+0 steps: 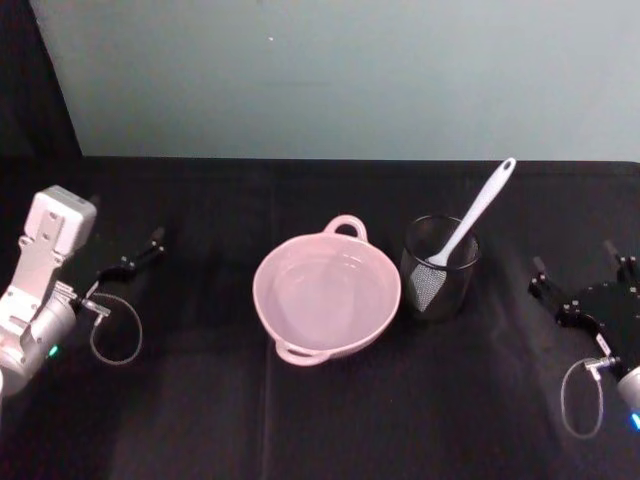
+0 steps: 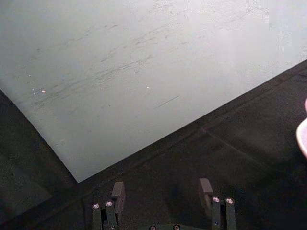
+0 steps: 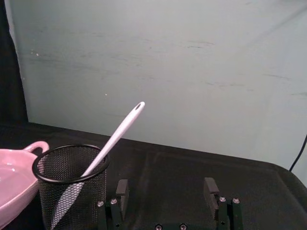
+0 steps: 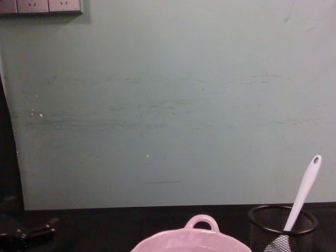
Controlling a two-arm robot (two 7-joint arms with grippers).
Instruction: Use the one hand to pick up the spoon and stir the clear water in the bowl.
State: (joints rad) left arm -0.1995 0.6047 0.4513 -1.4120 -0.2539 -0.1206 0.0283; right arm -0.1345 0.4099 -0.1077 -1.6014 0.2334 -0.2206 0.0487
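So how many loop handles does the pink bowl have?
2. One handle sits on the far rim of the bowl, toward the wall; the other handle is on the near rim, toward the robot.

Bowl [image 1: 327,297]: glazed pale pink ceramic, smooth and glossy, with soft highlights along the rim; the clear water [image 1: 325,290] inside is colourless and lets the pink show through. Spoon [image 1: 470,222]: smooth white plastic with a slight sheen. Cup [image 1: 440,268]: black wire mesh, fine and see-through, finished with a solid smooth black rim. Surface [image 1: 200,420]: covered in matt black cloth with faint creases. Wall [image 4: 168,105]: matt pale green, marked by fine scuffs. Left gripper [image 1: 125,262] and right gripper [image 1: 590,290]: matt black fingers, silver screw heads, on silver metallic wrists.
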